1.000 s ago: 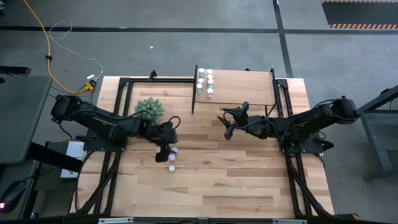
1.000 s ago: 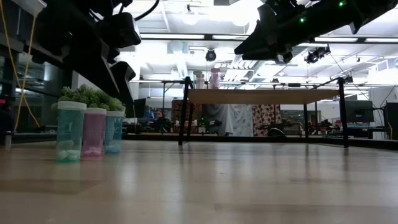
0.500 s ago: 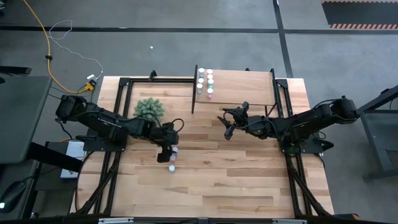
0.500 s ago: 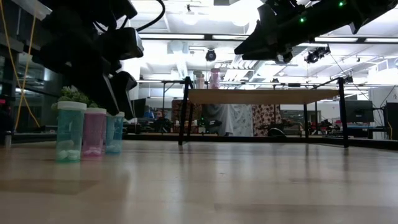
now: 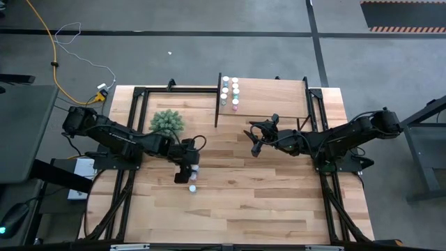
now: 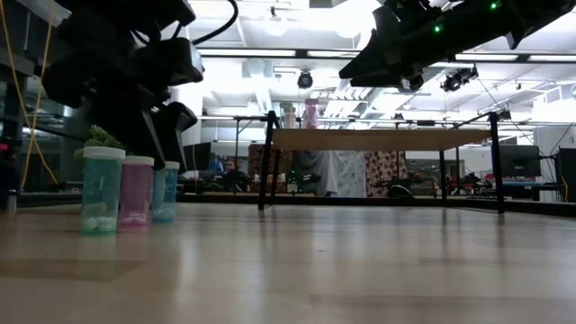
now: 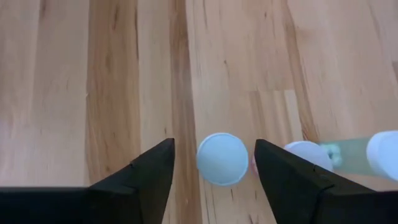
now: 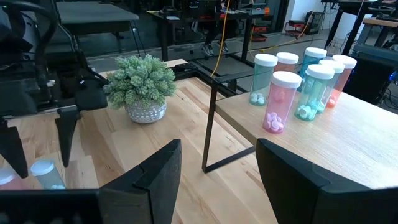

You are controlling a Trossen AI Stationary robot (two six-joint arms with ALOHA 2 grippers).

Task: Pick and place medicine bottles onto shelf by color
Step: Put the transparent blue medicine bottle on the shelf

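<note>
Unlabelled bottle (image 7: 222,159) between left gripper (image 7: 214,163) fingers

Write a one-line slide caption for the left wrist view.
Left gripper straddles a white-capped bottle on the wooden table, jaws open either side of it; two more bottles stand beside.

Robotics lab: concrete floor (image 5: 209,49); ceiling strip lights (image 6: 270,54); workbenches (image 8: 93,12) behind

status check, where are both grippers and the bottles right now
Left gripper down over blue white-capped bottle, jaws open either side, not gripping. Right gripper open, waiting mid-table. Seven bottles on light-wood shelf. Pink bottle close beside the target.
</note>
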